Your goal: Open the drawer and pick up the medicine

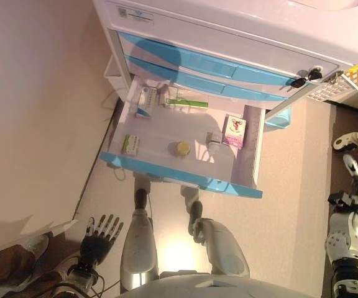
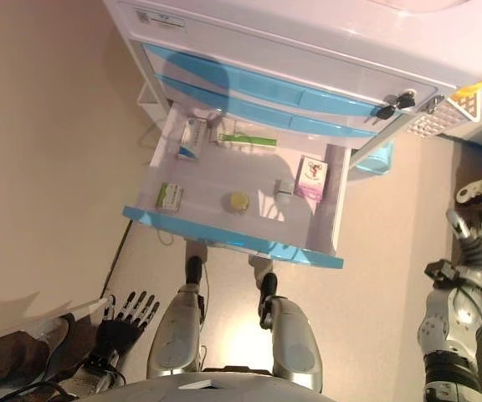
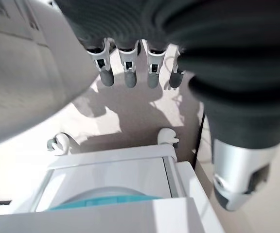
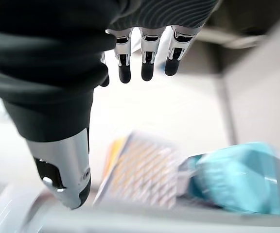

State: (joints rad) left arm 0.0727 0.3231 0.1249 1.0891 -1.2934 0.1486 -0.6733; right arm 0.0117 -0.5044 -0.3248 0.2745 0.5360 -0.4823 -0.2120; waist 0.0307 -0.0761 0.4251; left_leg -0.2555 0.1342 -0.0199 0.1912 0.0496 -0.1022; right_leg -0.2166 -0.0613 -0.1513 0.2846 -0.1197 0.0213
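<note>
So: left eye view — drawer of the white cabinet is pulled out, mid-frame, blue front facing down-frame. Meds inside: pink box at right, small green box at left, yellow round item in centre, long green-striped box plus blue-white box toward the back. Left hand at lower left, fingers spread straight, holding nothing.
Right eye view — same layout. Right hand at right edge, well apart from drawer, fingers loosely bent, nothing in it.
Left wrist view — fingers straight, empty; cabinet below them.
Right wrist view — fingers relaxed, empty; blurred mesh basket and a blue thing past them.
Status, imo: step 1 (open) done; pick not started. Left: reach in w/ one hand, grasp a med, lift out.
</note>
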